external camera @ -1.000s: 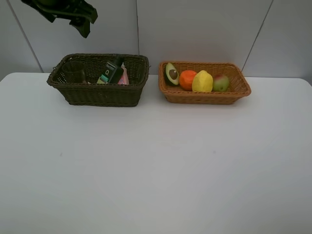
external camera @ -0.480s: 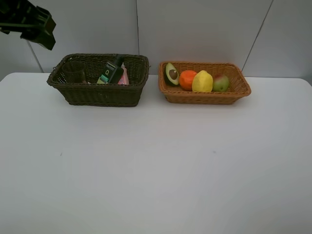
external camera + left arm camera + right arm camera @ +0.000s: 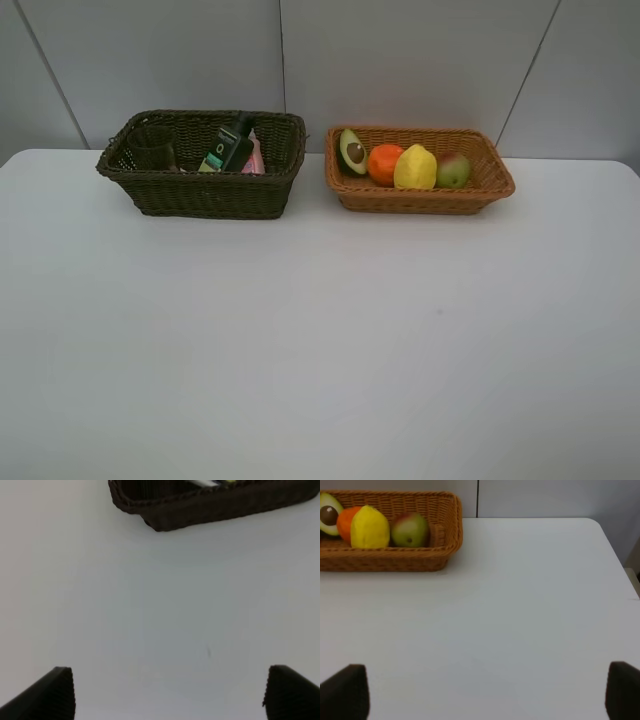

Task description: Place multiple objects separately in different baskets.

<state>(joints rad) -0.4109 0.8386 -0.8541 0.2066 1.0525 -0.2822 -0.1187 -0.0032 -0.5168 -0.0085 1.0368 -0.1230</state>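
Note:
The dark brown-green basket (image 3: 210, 195) at the back left holds a translucent cup (image 3: 152, 148), a dark green pump bottle (image 3: 233, 145) and a small pink bottle (image 3: 255, 158). To its right, the orange-tan basket (image 3: 420, 198) holds a halved avocado (image 3: 352, 152), an orange (image 3: 384, 163), a lemon (image 3: 415, 167) and a mango (image 3: 453, 170). Neither arm shows in the high view. My left gripper (image 3: 170, 695) stands open over bare table, well short of the dark basket (image 3: 215, 507). My right gripper (image 3: 482, 692) is open too, away from the tan basket (image 3: 385, 560) with its lemon (image 3: 369, 527) and mango (image 3: 410, 529).
Both baskets sit side by side on the white table (image 3: 320, 340), near its back edge below the grey panel wall (image 3: 400, 60). In the right wrist view the table's rounded corner (image 3: 600, 527) is far to the right of the tan basket.
The left arm, high above the dark basket a second ago, swung off to the left and has left the high view. The baskets and their contents have not moved.

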